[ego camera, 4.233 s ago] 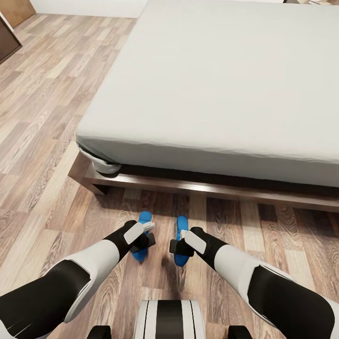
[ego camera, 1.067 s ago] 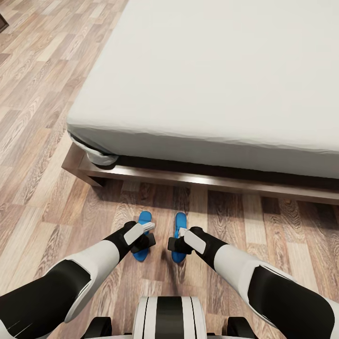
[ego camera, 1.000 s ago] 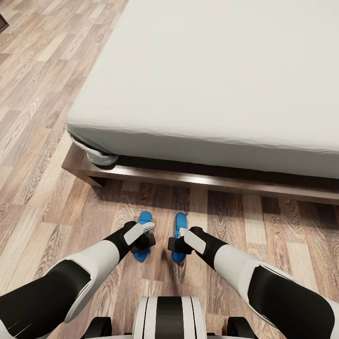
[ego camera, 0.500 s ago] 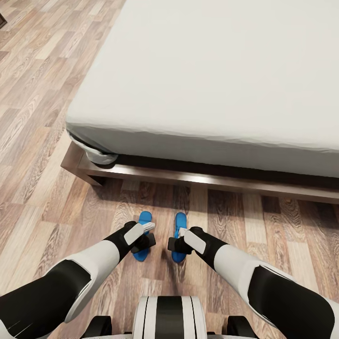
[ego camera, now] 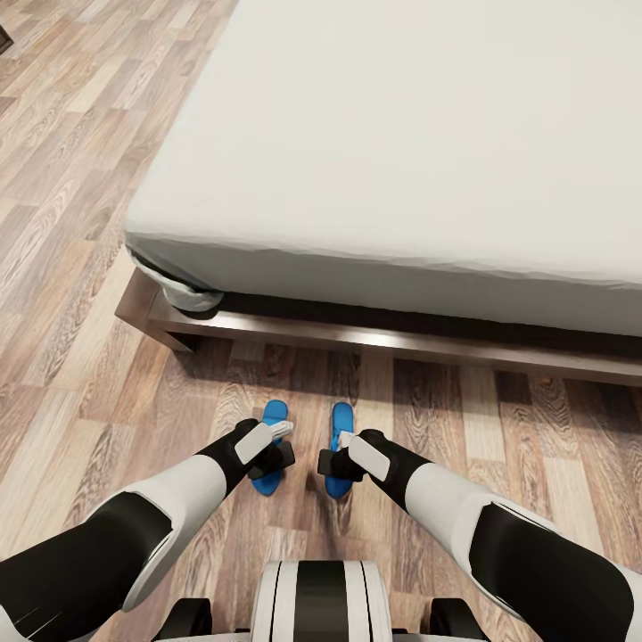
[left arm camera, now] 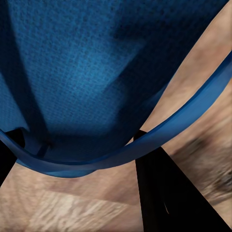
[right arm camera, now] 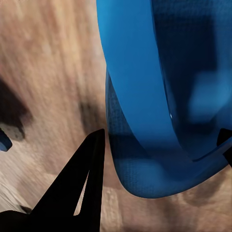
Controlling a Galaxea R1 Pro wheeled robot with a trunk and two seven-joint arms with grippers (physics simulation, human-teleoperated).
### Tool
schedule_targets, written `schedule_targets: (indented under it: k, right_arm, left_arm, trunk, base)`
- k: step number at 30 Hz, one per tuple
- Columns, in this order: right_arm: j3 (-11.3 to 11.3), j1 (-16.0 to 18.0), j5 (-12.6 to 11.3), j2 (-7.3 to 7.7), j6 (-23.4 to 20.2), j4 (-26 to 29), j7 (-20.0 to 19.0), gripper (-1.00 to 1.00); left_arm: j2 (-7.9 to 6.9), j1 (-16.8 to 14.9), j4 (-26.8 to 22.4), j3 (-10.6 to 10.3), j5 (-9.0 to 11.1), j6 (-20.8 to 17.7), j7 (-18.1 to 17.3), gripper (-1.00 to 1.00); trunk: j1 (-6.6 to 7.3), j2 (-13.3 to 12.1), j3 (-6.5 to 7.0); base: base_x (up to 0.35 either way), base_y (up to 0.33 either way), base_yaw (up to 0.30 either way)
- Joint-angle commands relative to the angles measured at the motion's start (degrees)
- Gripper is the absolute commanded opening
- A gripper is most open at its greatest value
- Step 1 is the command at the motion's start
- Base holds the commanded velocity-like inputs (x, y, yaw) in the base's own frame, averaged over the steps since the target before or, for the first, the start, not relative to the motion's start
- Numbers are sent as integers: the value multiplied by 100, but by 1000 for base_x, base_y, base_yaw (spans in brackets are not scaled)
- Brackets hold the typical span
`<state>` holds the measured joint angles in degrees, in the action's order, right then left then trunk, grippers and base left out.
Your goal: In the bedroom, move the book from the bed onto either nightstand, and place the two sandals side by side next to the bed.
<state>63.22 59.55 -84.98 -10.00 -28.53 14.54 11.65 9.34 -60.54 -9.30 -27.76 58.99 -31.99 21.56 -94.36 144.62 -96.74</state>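
Covering each blue sandal's heel, the left gripper (ego camera: 270, 460) and right gripper (ego camera: 337, 464) hide their jaws; grip cannot be told.

Left sandal (ego camera: 270, 426) and right sandal (ego camera: 340, 428) are roughly parallel above the floor beside the bed (ego camera: 357, 343).

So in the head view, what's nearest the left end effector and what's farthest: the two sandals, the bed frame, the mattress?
1. Left sandal, right at the left end effector.
2. Right sandal, beside it.
3. Bed frame, ahead.
4. Mattress, above the frame.

Blue sandal (left arm camera: 92, 87) very close, textured sole surface dark in shade. Thin blue strap (left arm camera: 183, 113) arcs across, over wood-plank floor (left arm camera: 203, 145). Black finger (left arm camera: 169, 193) of left tool (left arm camera: 84, 166) beside strap; second finger (left arm camera: 6, 157) barely visible at edge. Strap possibly between fingers; grip unclear.
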Motion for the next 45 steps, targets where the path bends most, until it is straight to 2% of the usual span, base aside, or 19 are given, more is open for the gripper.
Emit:
schedule_targets:
  k: [1, 12, 13, 41, 45]
  right_arm:
    - [23, 4, -53, 0, -5, 5, 31, -100]
    - [23, 4, -53, 0, -4, 5, 31, -100]
    - [23, 4, -53, 0, -4, 5, 31, -100]
    - [23, 4, -53, 0, -6, 5, 31, -100]
    - [23, 4, -53, 0, -5, 5, 31, -100]
  left_arm:
    - [-2, -1, -10, -37, 51, -18, 15, -100]
    - [-2, -1, -10, -37, 51, -18, 15, -100]
    - [-2, -1, -10, -37, 51, -18, 15, 100]
    - [-2, -1, -10, -37, 51, -12, 15, 100]
    - [-2, -1, -10, -37, 51, -16, 15, 100]
  trunk:
    - [1, 1, -3]
    - [1, 1, -3]
    - [1, 1, -3]
    - [1, 1, -3]
    - [11, -4, 86]
  base:
    - [0, 0, 0]
    - [0, 0, 0]
    - [0, 0, 0]
    - [0, 0, 0]
    - [0, 0, 0]
